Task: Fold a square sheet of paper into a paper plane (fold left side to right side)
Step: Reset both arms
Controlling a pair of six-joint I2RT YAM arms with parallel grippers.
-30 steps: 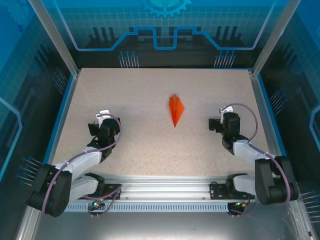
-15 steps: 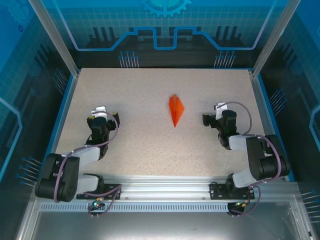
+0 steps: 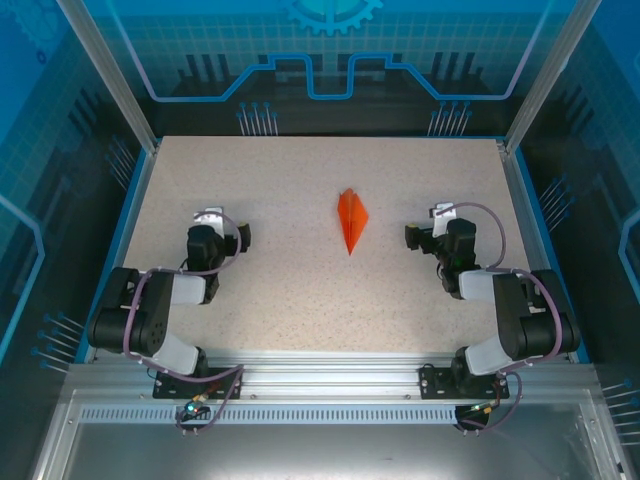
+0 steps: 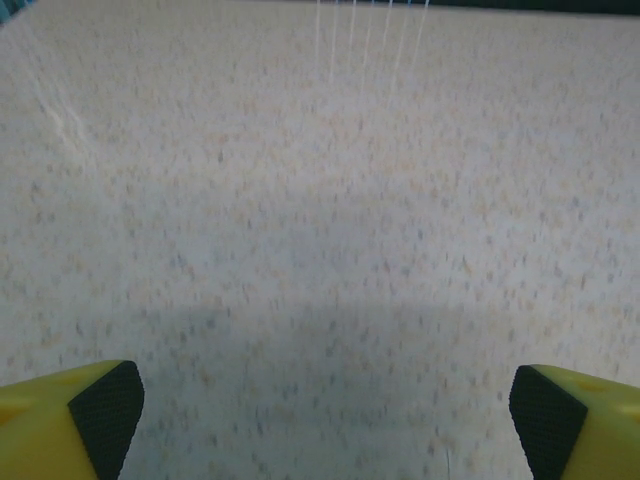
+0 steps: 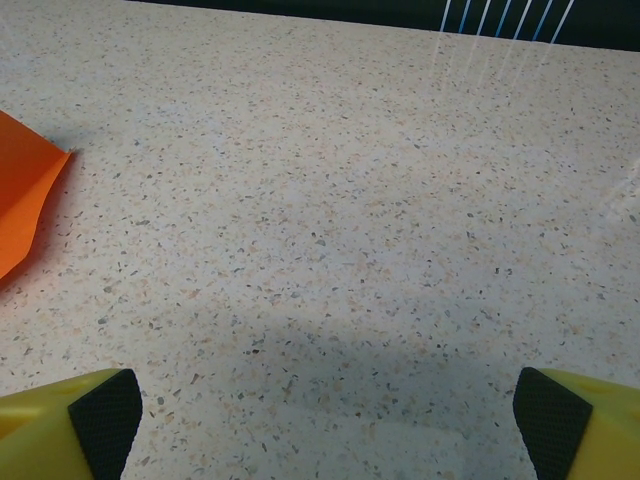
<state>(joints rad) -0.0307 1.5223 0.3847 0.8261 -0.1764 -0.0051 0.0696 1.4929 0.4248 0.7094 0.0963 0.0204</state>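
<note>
The paper plane lies flat on the speckled table, right of centre: a slim pointed dart of bright orange-red paper with a centre crease, its tip toward the arms. My left gripper sits low over the table well to its left, open, with bare tabletop between the fingers in the left wrist view. My right gripper sits to the plane's right, also open and empty. One corner of the plane shows at the left edge of the right wrist view. Neither gripper touches the paper.
A blue-edged rim and metal frame posts bound the table on the left, right and far sides. An aluminium rail carrying both arm bases runs along the near edge.
Both arms have reached slightly farther out from their bases. The left gripper shifted slightly away from the bases, the right slightly left. The plane has not moved, and both grippers stayed open.
</note>
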